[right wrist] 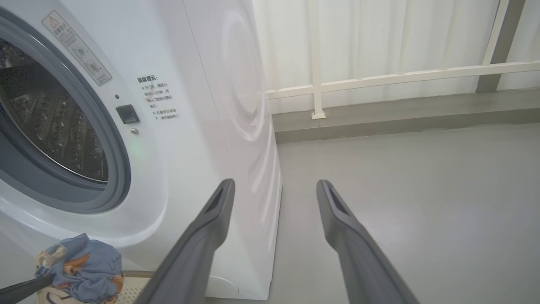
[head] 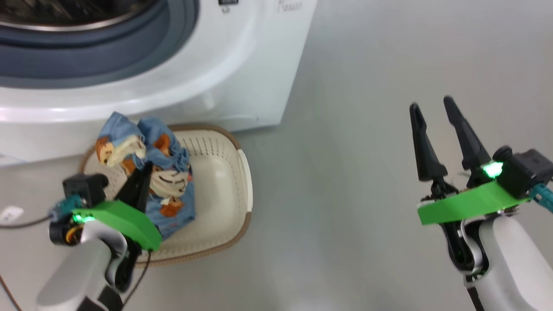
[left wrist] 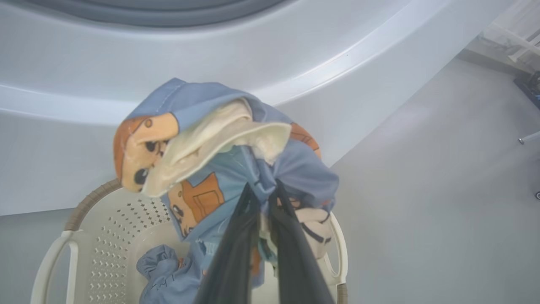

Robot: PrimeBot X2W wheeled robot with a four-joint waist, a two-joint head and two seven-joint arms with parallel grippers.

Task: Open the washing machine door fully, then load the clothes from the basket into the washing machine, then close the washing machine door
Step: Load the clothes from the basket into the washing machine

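Blue cloth with orange prints and cream trim, the clothes point(left wrist: 202, 126), is bunching up above the left hand point(left wrist: 263, 188). Its two dark fingers are pressing almost together on a fold of the cloth. The left wrist view is showing this grip from close. The bundle is standing over the fingertips in front of the white washing machine point(left wrist: 295, 63), and a lower part of the cloth is hanging down into the basket point(left wrist: 109, 236). Whether the blue lump at the bottom is a separate garment, I cannot tell.

The head view is giving the wider layout. The cream basket point(head: 224, 172) with its brown rim is sitting on the grey floor point(head: 367, 151), just in front of the washing machine point(head: 242, 65). The clothes point(head: 173, 203) are covering its left half, while its right half is lying bare. The right hand point(head: 431, 103) is hovering well apart over the floor, with its fingers spread wide and holding nothing.

The right wrist view is looking out between those spread fingers of the right hand point(right wrist: 275, 185). It is showing the round opening of the washing machine point(right wrist: 190, 126), where the perforated steel drum point(right wrist: 50, 118) is sitting inside a grey rubber ring point(right wrist: 116, 169). The part of the drum in sight is bare metal. Behind, a white railing point(right wrist: 379, 78) is running before a pale curtain point(right wrist: 379, 33).
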